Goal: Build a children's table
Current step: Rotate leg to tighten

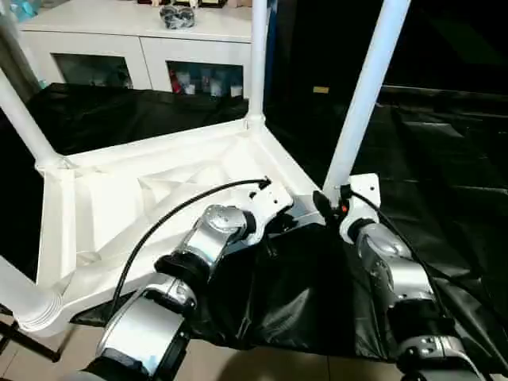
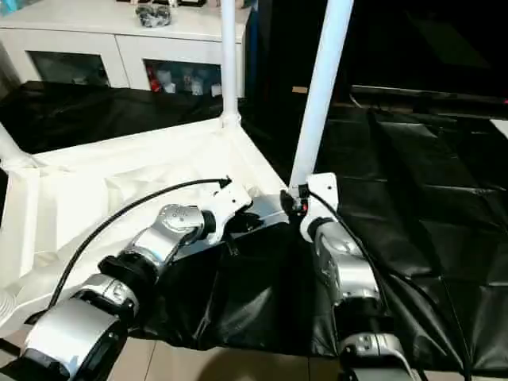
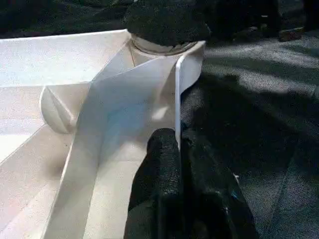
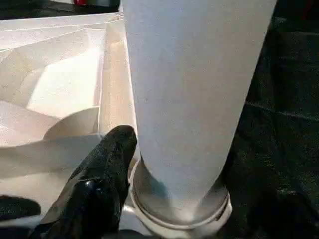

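Left gripper point(image 3: 182, 164) pinches tabletop point(image 1: 119, 206) rim, shut; right gripper point(image 4: 164, 164) straddles near-corner leg point(image 1: 365, 95), grip unclear. Table upside down on black sheet point(image 1: 444, 159); four legs socketed, probably only flipping left.

One upturned tabletop point(image 1: 143, 198), four legs point(image 1: 367, 91)

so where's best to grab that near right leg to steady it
Low on the leg, just above its corner socket, from the near side where the right gripper sits. The round tube sits in the socket there, so the base wobbles least.
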`<state>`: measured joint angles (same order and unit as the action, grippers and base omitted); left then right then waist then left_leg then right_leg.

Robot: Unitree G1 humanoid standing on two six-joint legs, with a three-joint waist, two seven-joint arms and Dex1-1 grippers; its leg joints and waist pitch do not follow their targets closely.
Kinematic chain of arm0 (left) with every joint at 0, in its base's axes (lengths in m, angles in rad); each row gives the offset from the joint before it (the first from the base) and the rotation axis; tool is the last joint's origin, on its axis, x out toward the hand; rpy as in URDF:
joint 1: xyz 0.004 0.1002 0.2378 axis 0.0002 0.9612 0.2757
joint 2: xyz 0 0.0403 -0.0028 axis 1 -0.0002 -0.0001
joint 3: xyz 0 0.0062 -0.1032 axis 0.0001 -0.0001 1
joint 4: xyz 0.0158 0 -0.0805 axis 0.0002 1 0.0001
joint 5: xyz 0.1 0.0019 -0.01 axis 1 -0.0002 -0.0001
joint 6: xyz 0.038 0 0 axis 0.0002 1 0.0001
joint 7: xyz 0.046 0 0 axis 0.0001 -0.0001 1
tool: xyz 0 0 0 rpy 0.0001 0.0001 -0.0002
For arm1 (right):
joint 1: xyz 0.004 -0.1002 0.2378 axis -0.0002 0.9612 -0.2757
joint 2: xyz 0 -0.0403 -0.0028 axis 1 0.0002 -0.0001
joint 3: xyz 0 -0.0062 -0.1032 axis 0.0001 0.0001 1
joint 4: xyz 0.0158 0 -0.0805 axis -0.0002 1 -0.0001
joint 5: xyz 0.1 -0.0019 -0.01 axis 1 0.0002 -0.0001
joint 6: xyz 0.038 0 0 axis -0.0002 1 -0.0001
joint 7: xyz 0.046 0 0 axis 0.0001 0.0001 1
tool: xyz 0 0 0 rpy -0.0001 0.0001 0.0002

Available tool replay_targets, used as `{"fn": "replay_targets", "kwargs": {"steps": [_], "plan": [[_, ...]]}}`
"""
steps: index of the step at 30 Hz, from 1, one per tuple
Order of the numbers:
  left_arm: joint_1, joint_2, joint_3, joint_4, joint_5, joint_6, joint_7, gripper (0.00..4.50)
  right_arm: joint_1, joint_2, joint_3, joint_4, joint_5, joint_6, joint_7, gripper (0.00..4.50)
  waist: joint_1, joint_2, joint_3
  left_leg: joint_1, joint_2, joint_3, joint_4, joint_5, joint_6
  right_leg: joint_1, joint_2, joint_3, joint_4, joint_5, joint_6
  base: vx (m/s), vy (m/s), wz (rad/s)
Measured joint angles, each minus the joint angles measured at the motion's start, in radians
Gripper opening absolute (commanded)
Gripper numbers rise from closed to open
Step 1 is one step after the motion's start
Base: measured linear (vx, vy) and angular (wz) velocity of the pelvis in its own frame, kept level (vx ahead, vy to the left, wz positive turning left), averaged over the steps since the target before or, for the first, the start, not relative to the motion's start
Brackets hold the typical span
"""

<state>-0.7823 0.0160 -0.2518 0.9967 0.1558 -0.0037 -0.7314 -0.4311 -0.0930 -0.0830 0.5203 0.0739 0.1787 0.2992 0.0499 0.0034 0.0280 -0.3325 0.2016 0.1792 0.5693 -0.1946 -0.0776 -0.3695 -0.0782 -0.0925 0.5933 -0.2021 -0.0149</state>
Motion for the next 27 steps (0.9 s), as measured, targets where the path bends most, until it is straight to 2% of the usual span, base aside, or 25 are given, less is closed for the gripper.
{"fn": "replay_targets", "kwargs": {"steps": [2,4,6,8,9,12,14,17,20,22,25,27], "plan": [[-0.001,0.001,0.0,0.003,0.0,-0.01,-0.002,0.0,0.017,-0.01,0.002,-0.014,-0.001,-0.011,0.027,3.15,0.002,0.002,0.0,0.0,0.0,0.0,0.0,0.0,0.0,0.0,0.0,0.0,0.0,0.0,0.001,0.0,0.0,0.0],[-0.002,0.006,-0.002,0.005,0.0,-0.022,-0.015,0.0,0.058,-0.044,0.017,-0.052,-0.001,-0.027,0.085,3.42,0.007,0.003,0.001,0.0,0.0,0.0,0.0,0.0,0.0,0.0,0.0,0.0,0.0,-0.001,0.001,0.0,0.0,0.0],[-0.002,0.015,-0.006,0.006,-0.001,-0.044,-0.042,0.0,0.115,-0.111,0.046,-0.105,0.008,-0.035,0.178,3.42,0.01,0.008,0.003,-0.001,0.0,0.0,-0.001,0.0,0.0,0.0,0.0,0.0,-0.002,-0.001,0.002,0.0,0.0,0.0],[-0.002,0.031,-0.003,0.007,0.0,-0.054,-0.052,0.0,0.13,-0.124,0.049,-0.116,0.014,-0.037,0.206,3.42,0.006,0.013,0.005,-0.001,0.0,0.0,-0.002,0.0,0.0,-0.001,0.0,0.0,-0.001,-0.001,0.002,0.0,0.0,0.0],[-0.003,0.036,-0.005,0.007,-0.002,-0.075,-0.076,0.0,0.171,-0.162,0.058,-0.165,0.037,-0.04,0.27,3.42,0.01,0.017,0.007,-0.002,0.0,0.0,-0.002,0.0,0.0,-0.002,0.0,-0.001,-0.002,-0.001,0.002,0.0,0.0,0.0],[-0.003,0.051,-0.011,0.006,-0.004,-0.112,-0.124,0.0,0.227,-0.219,0.053,-0.211,0.085,-0.037,0.383,3.42,0.013,0.022,0.008,-0.009,0.0,0.0,-0.002,0.0,0.0,-0.007,0.0,-0.001,-0.002,0.001,-0.003,0.0,0.0,0.0],[-0.003,0.055,-0.011,0.006,-0.005,-0.133,-0.155,0.0,0.256,-0.256,0.043,-0.251,0.117,-0.029,0.447,3.42,0.017,0.031,0.007,-0.017,0.0,-0.001,-0.001,0.001,0.003,-0.012,0.0,-0.002,-0.002,0.001,-0.003,0.0,0.0,0.0],[-0.003,0.058,-0.017,0.007,-0.007,-0.169,-0.218,0.0,0.317,-0.33,0.03,-0.317,0.174,-0.002,0.56,3.42,0.039,0.039,0.007,-0.02,0.0,-0.001,0.0,0.002,0.008,-0.014,-0.001,-0.002,-0.002,0.001,-0.003,0.0,0.0,0.0],[-0.003,0.058,-0.024,0.012,-0.006,-0.189,-0.229,0.0,0.343,-0.355,0.024,-0.365,0.212,0.031,0.614,3.42,0.045,0.04,0.007,-0.02,0.0,-0.001,0.001,0.002,0.008,-0.014,-0.001,-0.002,-0.001,0.001,-0.003,0.0,0.0,0.0],[-0.003,0.059,-0.026,0.014,-0.006,-0.195,-0.223,0.44,0.356,-0.355,0.027,-0.391,0.227,0.045,0.632,3.54,0.045,0.041,0.007,-0.02,0.0,-0.001,0.001,0.002,0.008,-0.014,-0.001,-0.002,-0.001,0.001,-0.003,0.0,0.0,0.0],[-0.001,0.073,-0.006,0.008,-0.042,-0.184,-0.254,0.62,0.357,-0.349,0.048,-0.408,0.236,0.052,0.637,3.54,0.043,0.038,0.009,-0.02,0.0,-0.001,0.002,0.002,0.008,-0.014,-0.001,-0.003,-0.001,0.001,-0.003,0.0,0.0,0.0],[0.008,0.078,0.016,-0.032,-0.078,-0.157,-0.295,0.91,0.351,-0.335,0.063,-0.414,0.238,0.059,0.638,3.54,0.042,0.034,0.012,-0.02,0.0,-0.001,0.002,0.002,0.008,-0.014,-0.001,-0.003,-0.001,0.001,-0.003,0.0,0.0,0.0]]}}
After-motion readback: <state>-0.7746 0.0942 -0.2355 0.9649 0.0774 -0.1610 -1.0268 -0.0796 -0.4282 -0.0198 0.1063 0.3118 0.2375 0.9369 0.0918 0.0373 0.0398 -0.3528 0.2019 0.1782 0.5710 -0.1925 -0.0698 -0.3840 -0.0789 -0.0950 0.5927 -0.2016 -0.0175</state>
